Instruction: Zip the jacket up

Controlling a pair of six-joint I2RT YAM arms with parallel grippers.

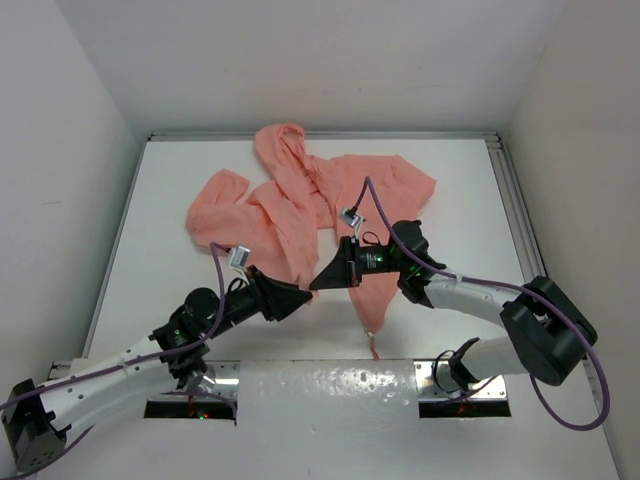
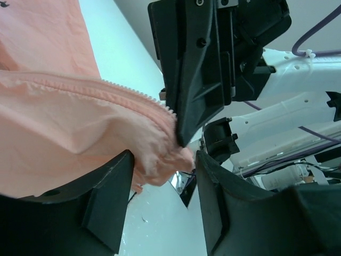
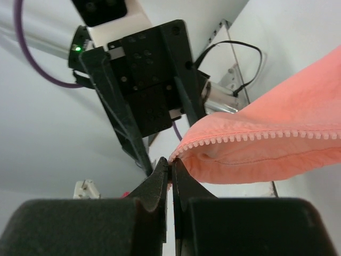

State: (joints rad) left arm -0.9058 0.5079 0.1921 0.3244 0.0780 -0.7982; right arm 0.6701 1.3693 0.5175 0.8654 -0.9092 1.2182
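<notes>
The salmon-pink jacket (image 1: 300, 210) lies crumpled at the middle and back of the white table, hood toward the back. One front edge is lifted toward the near side, where both grippers meet. My right gripper (image 1: 318, 280) is shut on the end of that edge's zipper teeth (image 3: 256, 137); in the right wrist view the gripper (image 3: 171, 162) pinches the tip of the fabric (image 3: 277, 154). My left gripper (image 1: 303, 297) faces it, open. In the left wrist view its jaws (image 2: 164, 160) stand wide apart, with a bunched fold of the jacket (image 2: 64, 133) hanging between the tips.
A narrow tail of the jacket (image 1: 372, 330) trails toward the front edge. A shiny white strip (image 1: 330, 390) runs between the arm bases. A raised rail (image 1: 508, 200) borders the table's right side, and white walls enclose it. Purple cables (image 1: 385, 215) loop over the right arm.
</notes>
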